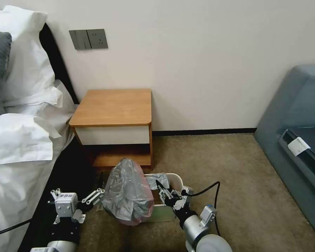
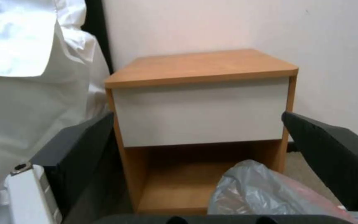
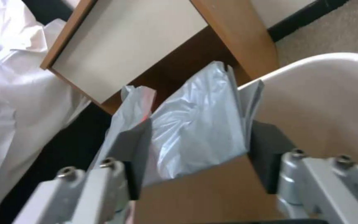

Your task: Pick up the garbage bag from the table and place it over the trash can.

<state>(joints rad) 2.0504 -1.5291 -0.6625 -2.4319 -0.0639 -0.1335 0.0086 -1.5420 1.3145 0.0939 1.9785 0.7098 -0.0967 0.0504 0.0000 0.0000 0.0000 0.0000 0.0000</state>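
Observation:
The garbage bag [image 1: 127, 192], crinkly grey plastic with a pinkish edge, hangs bunched over the left side of the cream trash can [image 1: 175, 182] on the carpet in front of the table [image 1: 112, 106]. My left gripper [image 1: 98, 196] is open just left of the bag, its fingers pointing forward at the table. The left wrist view has the bag [image 2: 262, 189] low between the spread fingers [image 2: 84, 146], with the table [image 2: 204, 67] beyond. My right gripper [image 1: 161, 190] is open at the can's rim. In its wrist view the bag [image 3: 195, 124] lies between the fingers, beside the can's wall [image 3: 324, 93].
A bed with white bedding [image 1: 21, 140] stands close on the left, touching the nightstand. A grey-blue sofa [image 1: 297, 140] fills the right side. Open carpet [image 1: 227, 168] lies between the can and sofa. A black cable [image 1: 213, 190] loops by the right wrist.

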